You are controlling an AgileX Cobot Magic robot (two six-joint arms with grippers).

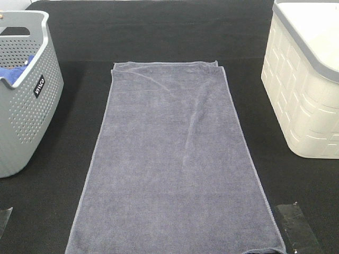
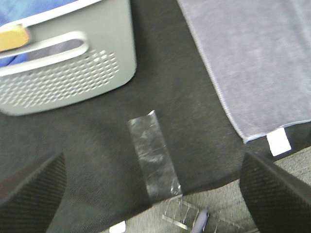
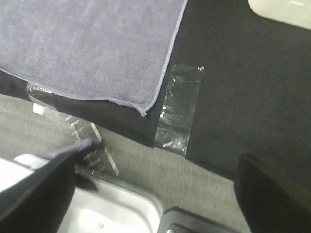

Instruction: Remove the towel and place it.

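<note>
I'm seeing both pincers, left gripper and right gripper, hanging wide, gripping nothing; towel lying ahead between them; grey basket beyond the left, holding blue cloth; cream basket beyond the right, contents hidden

Left hand: two black fingers, broad and blunt, with inner pads textured in a fine dotted grid. Right hand: two black fingers of the same broad shape, surfaces blurred, texture not discernible. No cables, screws or markings were visible.
</note>
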